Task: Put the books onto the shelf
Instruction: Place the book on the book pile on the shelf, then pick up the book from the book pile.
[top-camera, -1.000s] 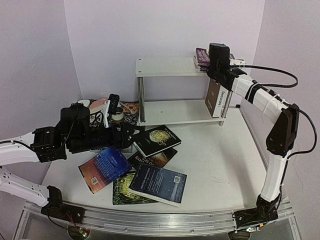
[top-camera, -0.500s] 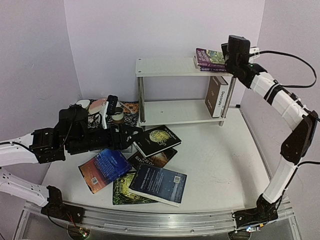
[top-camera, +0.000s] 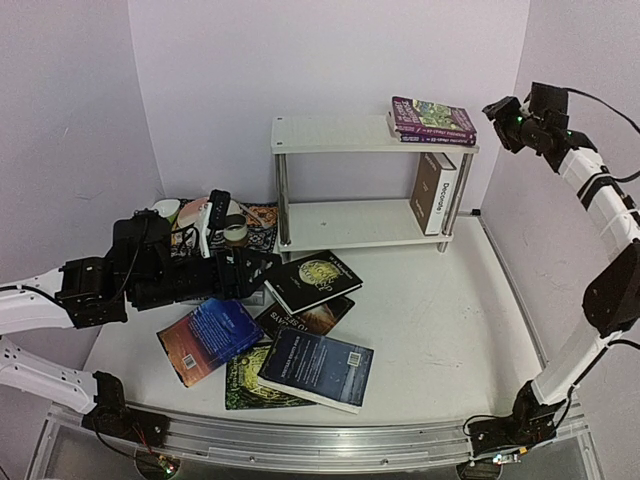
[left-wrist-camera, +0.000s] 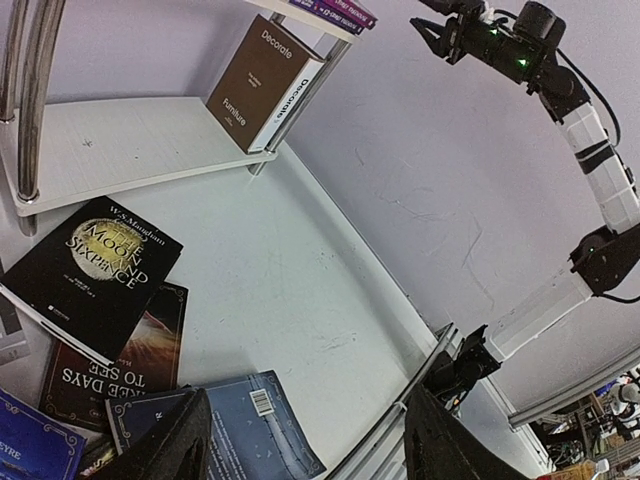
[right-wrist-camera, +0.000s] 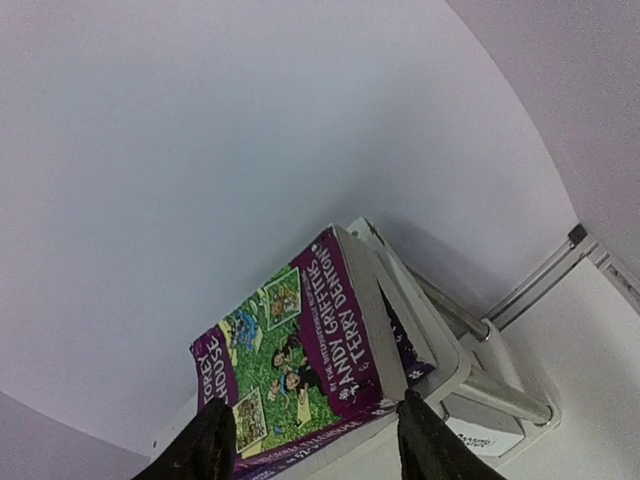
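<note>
Checking the right tool first. What's it doing? — Mo

Up high, level with the top tier of the shelf, off its right end and apart from it. Jaws partly spread, nothing between them. Its wrist view looks down on the purple paperbacks. — Ina

Where do those sit? — Mo

Two of them, stacked flat at the right end of the top tier. The brown-and-white book stands upright on the lower tier, right end, just beside the chrome leg. — Ina

Left tool? — Mo

Low over the tabletop, left side, jaws wide, empty. It hovers at the left edge of the black book. Touching or not, can't tell. — Ina

Rest of the books? — Mo

Five lie flat on the tabletop, overlapping, in front of the shelf. Black book is nearest the shelf, with the dark brown book partly under it. Blue-orange book is at the left. Dark blue book lies on top at the front, with the green book under it. The patterned mat with dishes lies beyond the left tool. — Ina
</note>
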